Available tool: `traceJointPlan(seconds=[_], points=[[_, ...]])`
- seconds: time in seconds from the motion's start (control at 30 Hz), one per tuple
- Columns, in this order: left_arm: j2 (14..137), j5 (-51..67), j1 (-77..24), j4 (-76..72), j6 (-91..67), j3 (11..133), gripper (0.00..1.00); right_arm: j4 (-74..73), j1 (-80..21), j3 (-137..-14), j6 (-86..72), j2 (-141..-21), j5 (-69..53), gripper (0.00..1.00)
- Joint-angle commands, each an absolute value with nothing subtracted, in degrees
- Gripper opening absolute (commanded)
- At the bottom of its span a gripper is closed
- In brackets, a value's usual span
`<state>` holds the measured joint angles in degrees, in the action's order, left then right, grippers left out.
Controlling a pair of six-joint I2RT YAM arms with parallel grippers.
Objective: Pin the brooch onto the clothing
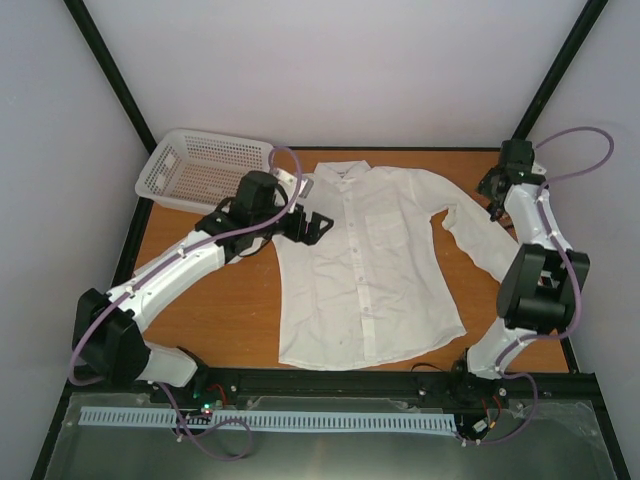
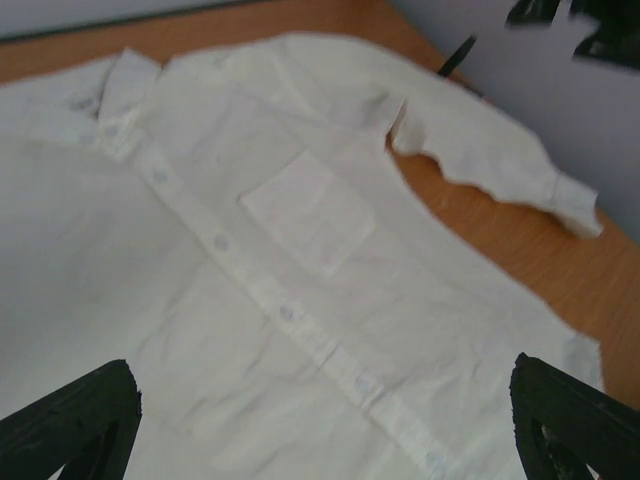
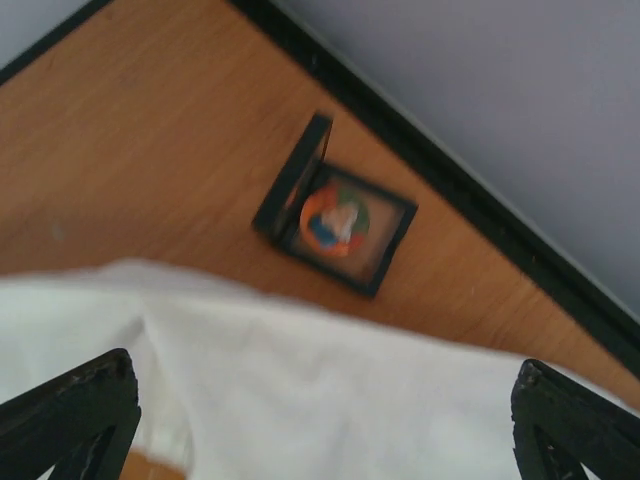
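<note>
The white shirt [image 1: 370,280] lies flat, front up, on the wooden table; its pocket [image 2: 312,213] and button row show in the left wrist view. My left gripper [image 1: 318,226] hovers open and empty over the shirt's chest [image 2: 325,420]. My right gripper [image 1: 492,190] is open and empty [image 3: 325,425] above the shirt's sleeve [image 3: 300,370] at the far right. Just beyond the sleeve, the brooch [image 3: 333,220], a small round disc with an orange rim, lies inside a small black open frame [image 3: 385,250]. The brooch is hidden in the top view.
A white perforated basket [image 1: 205,170] stands at the back left of the table. The black table edge rail [image 3: 470,200] and the wall run close to the right of the black frame. Bare wood [image 1: 220,310] lies left of the shirt.
</note>
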<state>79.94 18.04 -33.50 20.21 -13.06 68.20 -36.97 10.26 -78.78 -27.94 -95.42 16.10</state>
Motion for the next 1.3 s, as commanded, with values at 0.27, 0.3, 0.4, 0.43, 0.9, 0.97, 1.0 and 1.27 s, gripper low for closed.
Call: traceJointPlan(seconds=[0.27,0.3,0.4,0.43,0.9,0.97,1.0,1.27], points=[[77.84,17.88,-33.65,17.87,-10.33,62.41,1.0,-45.36,11.7,-102.55,-33.45,-118.72,24.87,0.87],[77.92,18.08,-33.66,17.86,-10.32,62.34,1.0,-45.55,11.73,-103.09,-33.86,-119.62,24.87,0.86],[78.19,18.02,-33.66,18.06,-10.28,62.42,1.0,-46.07,11.85,-104.03,-34.61,-121.56,25.51,0.84],[78.25,18.08,-33.66,18.02,-10.28,62.56,1.0,-45.61,11.86,-104.06,-34.44,-122.0,25.29,0.83],[79.17,18.32,-33.66,18.33,-10.1,62.67,1.0,-47.35,13.13,-112.0,-34.62,-130.7,19.77,0.51],[79.31,18.36,-33.66,18.33,-10.11,62.67,1.0,-47.5,13.12,-112.71,-34.88,-131.23,19.11,0.46],[79.36,18.3,-33.66,18.33,-10.11,62.67,1.0,-47.4,13.03,-112.88,-35.01,-131.35,18.93,0.44],[79.92,18.8,-33.64,18.32,-10.11,62.71,1.0,-48.89,12.43,-119.7,-35.45,-135.1,18.72,0.23]])
